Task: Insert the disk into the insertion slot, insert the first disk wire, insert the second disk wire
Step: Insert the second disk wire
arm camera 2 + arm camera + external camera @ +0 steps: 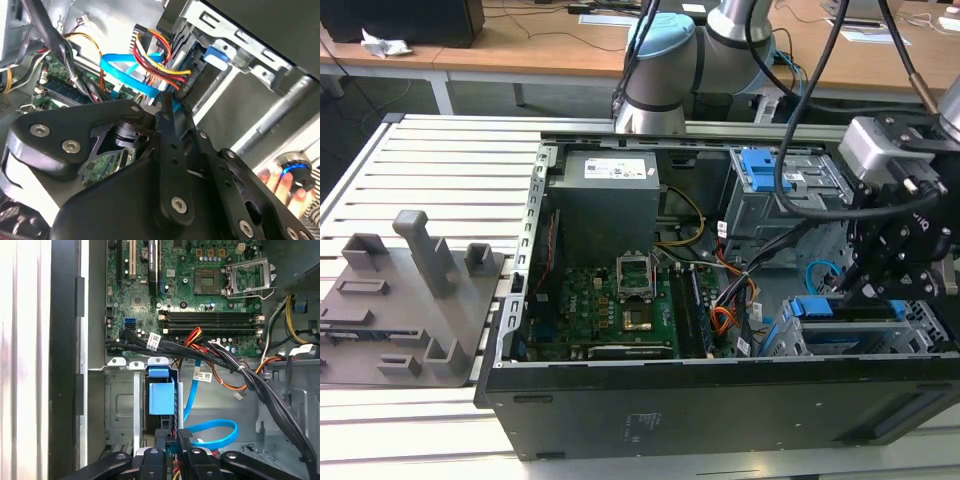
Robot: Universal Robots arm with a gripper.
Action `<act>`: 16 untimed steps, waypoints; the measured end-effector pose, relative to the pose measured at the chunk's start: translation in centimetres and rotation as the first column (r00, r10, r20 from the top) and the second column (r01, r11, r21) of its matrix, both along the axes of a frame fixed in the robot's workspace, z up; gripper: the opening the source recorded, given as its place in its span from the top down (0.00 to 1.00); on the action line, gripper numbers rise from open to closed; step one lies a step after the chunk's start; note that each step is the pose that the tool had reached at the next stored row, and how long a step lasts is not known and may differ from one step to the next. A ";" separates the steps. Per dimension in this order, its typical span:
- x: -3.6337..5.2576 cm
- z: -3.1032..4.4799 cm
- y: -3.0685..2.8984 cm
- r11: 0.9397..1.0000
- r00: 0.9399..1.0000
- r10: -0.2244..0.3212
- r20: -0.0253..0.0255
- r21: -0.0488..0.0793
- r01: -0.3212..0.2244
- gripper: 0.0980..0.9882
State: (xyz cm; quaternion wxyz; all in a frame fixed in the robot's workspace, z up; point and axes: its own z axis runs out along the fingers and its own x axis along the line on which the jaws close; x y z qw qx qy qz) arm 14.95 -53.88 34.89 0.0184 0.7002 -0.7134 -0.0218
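Gripper (172, 440) fingers part open at plug end of second disk wire (212, 432), thin flat light-blue cable looping beside blue-framed disk (161, 397) in insertion slot (120, 405)

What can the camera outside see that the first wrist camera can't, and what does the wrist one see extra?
In the exterior view: the robot arm, the whole computer case on the slatted table, and a grey holder tray.

In the first wrist view: a close look at the second disk wire, a light-blue loop by the gripper.

Both: the green motherboard, the bundle of coloured wires, the insertion slot and the blue caddy of the disk in it.
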 end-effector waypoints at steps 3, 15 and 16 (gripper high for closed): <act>-0.01 1.35 0.21 1.000 1.000 0.000 0.000 0.000 0.000 0.85; -1.01 2.75 0.24 1.000 1.000 0.000 0.001 0.000 0.000 0.99; -1.01 2.76 0.24 1.000 1.000 0.000 0.001 0.000 0.000 0.99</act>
